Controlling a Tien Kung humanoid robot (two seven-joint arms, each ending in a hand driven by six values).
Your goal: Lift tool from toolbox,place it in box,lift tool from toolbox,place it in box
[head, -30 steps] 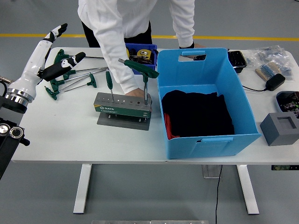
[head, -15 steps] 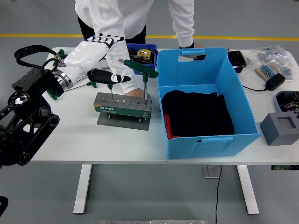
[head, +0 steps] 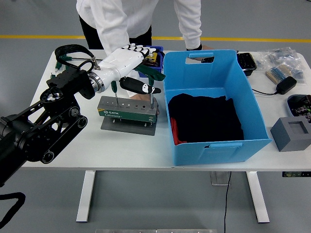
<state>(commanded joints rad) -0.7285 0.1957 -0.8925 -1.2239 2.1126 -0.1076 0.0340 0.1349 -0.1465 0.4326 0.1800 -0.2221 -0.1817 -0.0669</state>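
A grey-green tool stand (head: pixel 127 108) sits on the white table (head: pixel 87 145), left of the big blue box (head: pixel 214 141). Two green T-handle tools stand in it: one on the left (head: pixel 113 88), one on the right (head: pixel 156 76) whose handle is partly covered. My left hand (head: pixel 141 69) hovers over the stand with its white fingers (head: pixel 130 49) spread and its black thumb (head: pixel 140 87) below the right tool's handle, holding nothing. A person in a white sleeve (head: pixel 114 24) leans over the table's far side, with a hand (head: pixel 141 98) behind the stand.
Black cloth (head: pixel 204 119) lies inside the blue box. A small blue bin (head: pixel 154 56) stands behind my hand. Loose T-handle tools (head: pixel 68 59) lie at the back left. A grey block (head: pixel 291 133), black tray (head: pixel 247 61) and adaptor (head: pixel 286 85) sit on the right.
My left arm has swung from the table's far left to over the tool stand, and the hand now spreads beside the right T-handle tool. The person has barely moved.
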